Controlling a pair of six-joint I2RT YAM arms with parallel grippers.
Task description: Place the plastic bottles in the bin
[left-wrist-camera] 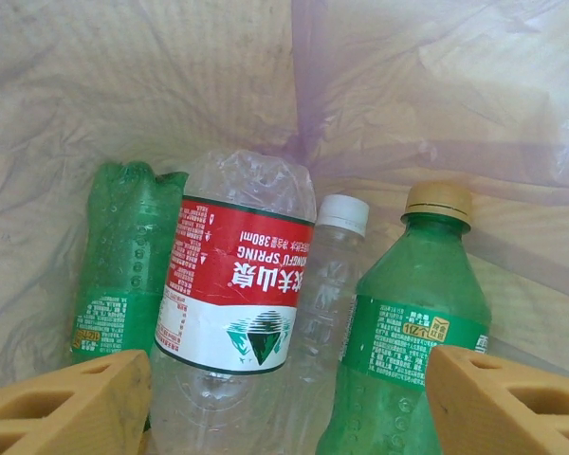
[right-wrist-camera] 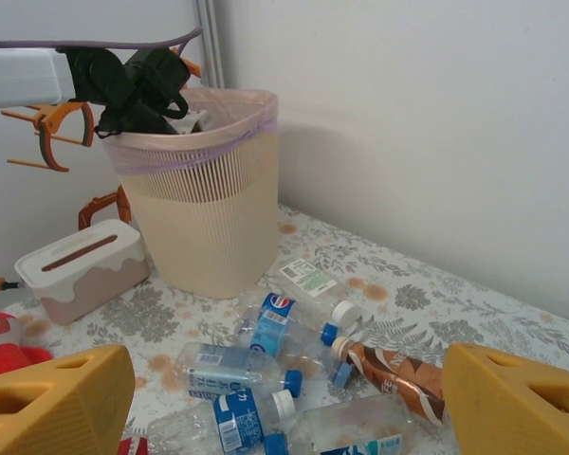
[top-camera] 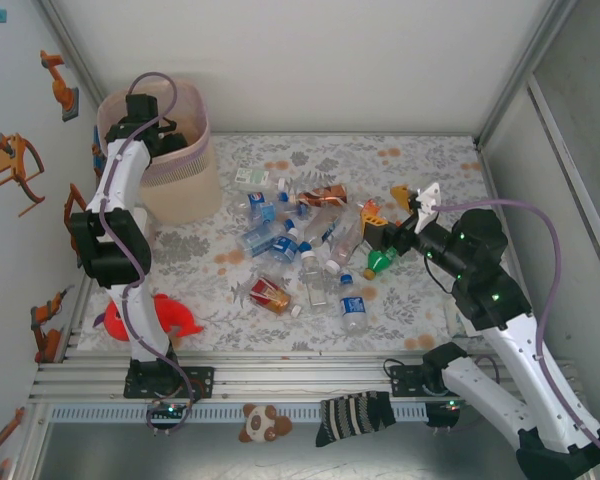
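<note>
The bin (top-camera: 185, 175) stands at the back left, beige with a pink bag (left-wrist-camera: 408, 85). My left gripper (left-wrist-camera: 289, 408) reaches down into it, open. Below its fingers lie a clear bottle with a red label (left-wrist-camera: 237, 294), two green bottles (left-wrist-camera: 417, 332) (left-wrist-camera: 123, 275) and a clear white-capped one (left-wrist-camera: 330, 275). Several plastic bottles (top-camera: 300, 240) lie scattered mid-table, mostly clear with blue labels (right-wrist-camera: 232, 370), plus a brown one (right-wrist-camera: 398, 374) and a green one (top-camera: 378, 262). My right gripper (top-camera: 400, 210) hovers open above the pile's right side, nothing between its fingers (right-wrist-camera: 517, 403).
A red toy shark (top-camera: 170, 315) lies by the left arm's base. A white rectangular box (right-wrist-camera: 81, 265) sits in front of the bin (right-wrist-camera: 209, 218). A striped sock (top-camera: 355, 415) and a panda toy (top-camera: 263, 423) rest on the front rail. Walls close in on three sides.
</note>
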